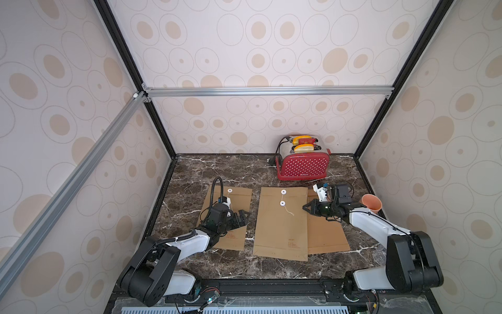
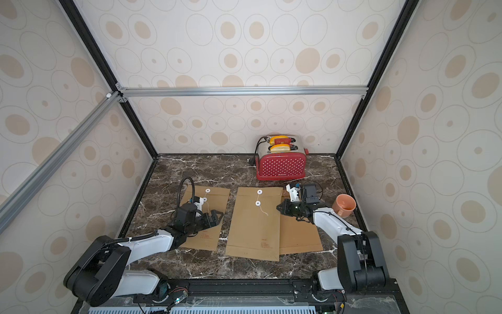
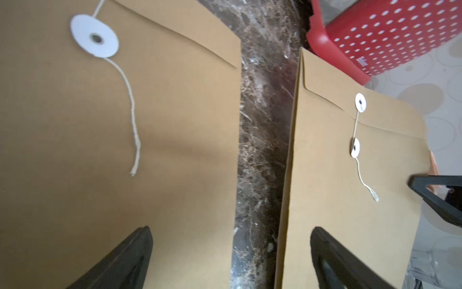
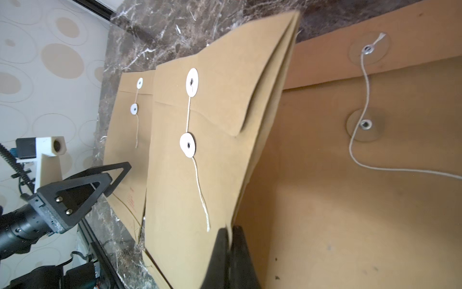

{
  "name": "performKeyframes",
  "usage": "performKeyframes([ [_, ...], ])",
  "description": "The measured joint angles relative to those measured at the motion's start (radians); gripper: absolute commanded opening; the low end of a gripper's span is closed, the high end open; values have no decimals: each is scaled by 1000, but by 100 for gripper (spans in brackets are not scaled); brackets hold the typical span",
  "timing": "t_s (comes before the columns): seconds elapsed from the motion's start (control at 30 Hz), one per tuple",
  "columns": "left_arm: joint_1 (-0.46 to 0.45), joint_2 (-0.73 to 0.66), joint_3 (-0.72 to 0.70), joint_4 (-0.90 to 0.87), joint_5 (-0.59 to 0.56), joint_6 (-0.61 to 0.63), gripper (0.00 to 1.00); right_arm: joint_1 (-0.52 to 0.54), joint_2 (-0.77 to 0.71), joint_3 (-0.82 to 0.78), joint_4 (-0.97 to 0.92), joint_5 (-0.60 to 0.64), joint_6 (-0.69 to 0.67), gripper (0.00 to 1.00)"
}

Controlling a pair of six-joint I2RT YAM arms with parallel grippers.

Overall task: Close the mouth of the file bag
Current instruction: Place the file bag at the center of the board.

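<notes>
Brown file bag (image 1: 281, 225) (flap down) lies on marble tabletop (image 1: 217, 168).

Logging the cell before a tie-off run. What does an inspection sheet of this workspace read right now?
Surface: marble table, dark, white-veined.
Job's things: left file bag, middle file bag, right file bag; middle overlaps right; strings loose.
Clutter: toaster, cup.
Claws: left claw open above left file bag; right claw shut on middle file bag's right edge.
Cables: black hose over left arm; toaster cord.
Surroundings: patterned walls, aluminium frame.
</notes>
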Motion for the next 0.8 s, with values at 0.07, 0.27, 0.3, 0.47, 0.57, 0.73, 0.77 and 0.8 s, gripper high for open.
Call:
performKeyframes([
  [0.07,3,1,0,-2,-13,0,99,18,40,21,-3,30,4,0],
  [0.27,19,-13,-5,-9,-46,1,99,85,118,71,-8,110,20,0],
  [0.3,25,-22,-9,-12,-54,2,99,100,133,85,-10,125,22,0],
  [0.47,64,-57,-26,-43,-84,10,99,148,206,147,-9,167,29,0],
  [0.57,98,-68,-37,-60,-90,12,99,169,254,176,-6,178,39,0],
  [0.73,169,-95,-58,-73,-85,11,99,202,322,221,-6,194,60,0],
  [0.77,182,-112,-62,-86,-86,11,99,211,336,236,-6,196,64,0],
  [0.8,191,-130,-65,-99,-89,11,99,219,348,249,-7,196,67,0],
])
